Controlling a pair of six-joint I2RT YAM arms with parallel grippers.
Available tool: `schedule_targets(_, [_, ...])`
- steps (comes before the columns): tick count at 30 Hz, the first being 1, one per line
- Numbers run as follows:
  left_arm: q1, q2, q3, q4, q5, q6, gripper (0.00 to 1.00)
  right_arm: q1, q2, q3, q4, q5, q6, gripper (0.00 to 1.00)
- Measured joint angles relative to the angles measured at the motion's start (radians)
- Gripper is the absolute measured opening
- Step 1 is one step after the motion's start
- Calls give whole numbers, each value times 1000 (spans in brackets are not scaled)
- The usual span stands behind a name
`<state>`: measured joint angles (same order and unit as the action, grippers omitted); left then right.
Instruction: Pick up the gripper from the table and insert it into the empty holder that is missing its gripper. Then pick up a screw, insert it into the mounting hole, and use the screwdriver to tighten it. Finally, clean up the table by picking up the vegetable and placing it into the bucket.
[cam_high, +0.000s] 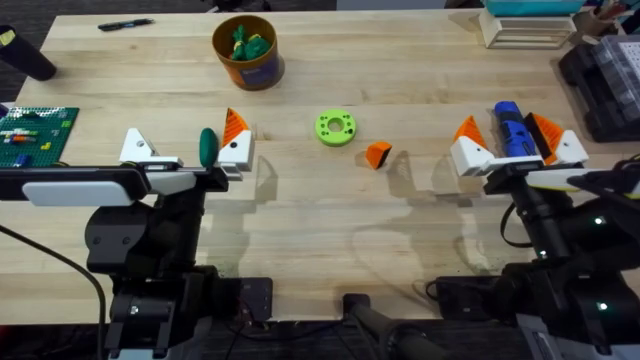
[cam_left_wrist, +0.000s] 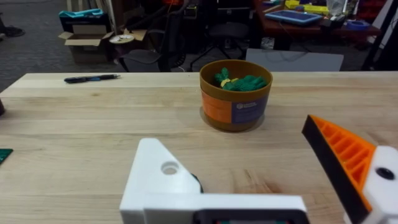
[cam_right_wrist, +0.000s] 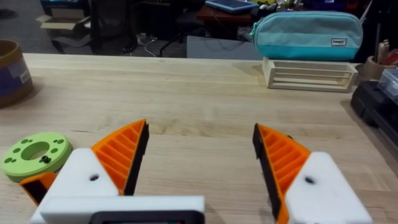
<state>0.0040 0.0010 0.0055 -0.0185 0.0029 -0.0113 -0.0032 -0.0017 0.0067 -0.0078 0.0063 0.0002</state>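
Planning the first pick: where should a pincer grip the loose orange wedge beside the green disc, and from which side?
Likely from above, closing across the orange body of the wedge, since it lies low on the table with bare wood around it. Leave its dark end free for the bare white holder.

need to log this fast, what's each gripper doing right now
left gripper: open, holding nothing, one finger base missing its orange tip
right gripper: open, holding nothing

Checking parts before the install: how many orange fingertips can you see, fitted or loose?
4. One on the left gripper, opposite its bare white holder; two on the right gripper; one loose fingertip beside the green disc.
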Motion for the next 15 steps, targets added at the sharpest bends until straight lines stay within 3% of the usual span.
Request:
schedule_targets(8, [0,0,0,-7,0,0,985,0,0,0,1,5,0,994])
schedule_targets(15, [0,0,11,-96,-17,0,985,0,0,2,-4,5,0,994])
